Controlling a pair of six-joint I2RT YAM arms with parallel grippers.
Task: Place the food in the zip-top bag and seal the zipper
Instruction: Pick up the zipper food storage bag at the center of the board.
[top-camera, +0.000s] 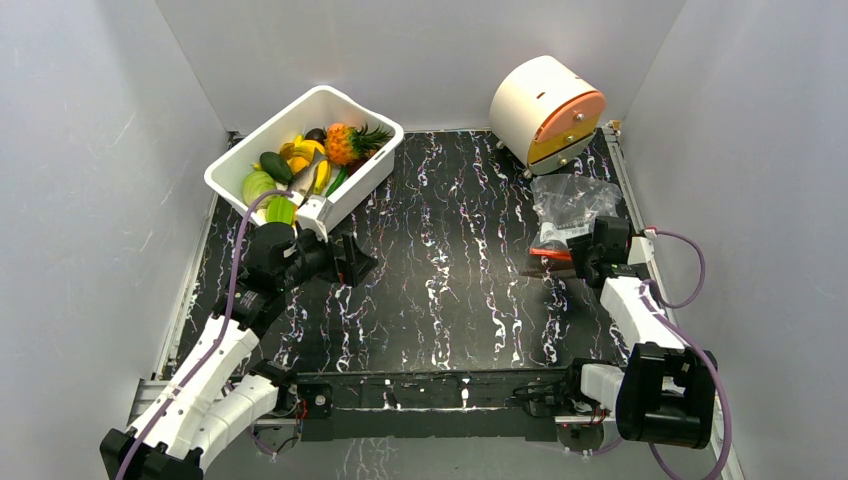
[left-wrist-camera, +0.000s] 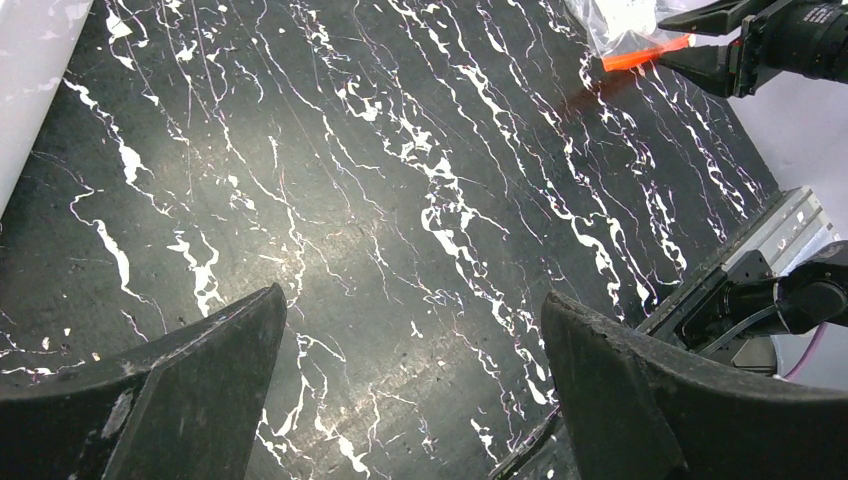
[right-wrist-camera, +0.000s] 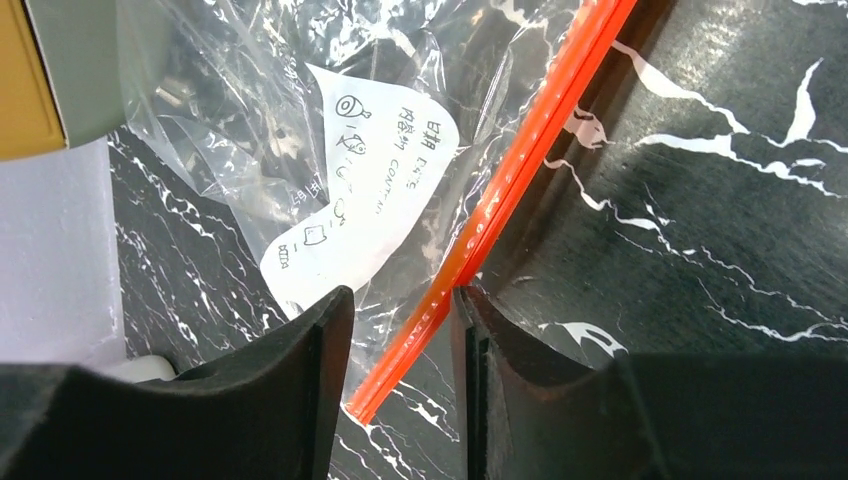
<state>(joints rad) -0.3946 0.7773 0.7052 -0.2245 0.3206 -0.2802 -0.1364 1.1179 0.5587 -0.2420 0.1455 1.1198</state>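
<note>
Right tool (right-wrist-camera: 400, 297) straddles zipper (right-wrist-camera: 526, 150) — bag label (right-wrist-camera: 370, 190) reads DATE, CONTENTS.

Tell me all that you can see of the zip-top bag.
The zip-top bag is clear, crinkly plastic with a white printed label and an orange-red zipper along its mouth. It lies on the black marbled table, at the right side, and looks empty. The right claw straddles the zipper, with one finger touching it.

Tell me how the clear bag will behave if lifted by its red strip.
Probably floppy: the zip-top bag is thin, crinkled film and should sag below the zipper. Likely very light; it looks empty. The narrow, glossy strip might slip from the right gripper, whose open fingers straddle it.
</note>
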